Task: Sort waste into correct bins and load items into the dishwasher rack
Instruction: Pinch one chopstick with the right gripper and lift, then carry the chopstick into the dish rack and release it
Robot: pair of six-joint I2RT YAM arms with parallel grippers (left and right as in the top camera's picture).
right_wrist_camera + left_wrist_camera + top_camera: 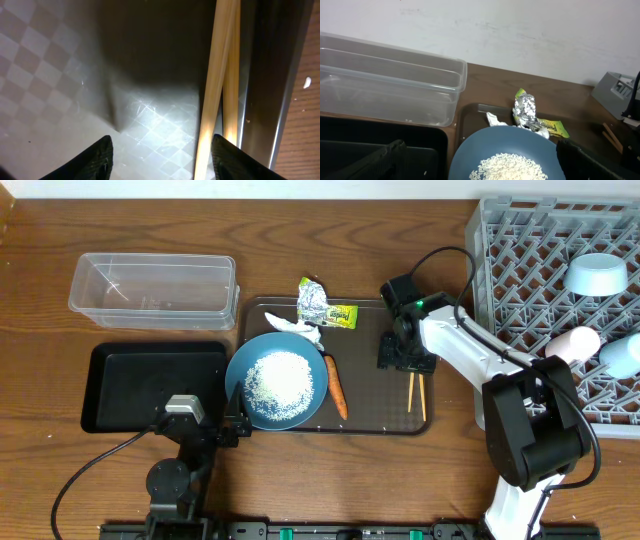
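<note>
- Chopsticks (217, 75) are lying at the right-hand finger of the right jaws, which are down, apart and gripping nothing.
- They are resting along the right edge of the brown tray (370, 412), near the dishwasher rack (520, 270).
- Picking them up is likely the step in hand; next is closing on the left stick only.
- Left jaws are gaping wide beside the blue plate (236, 385).
</note>
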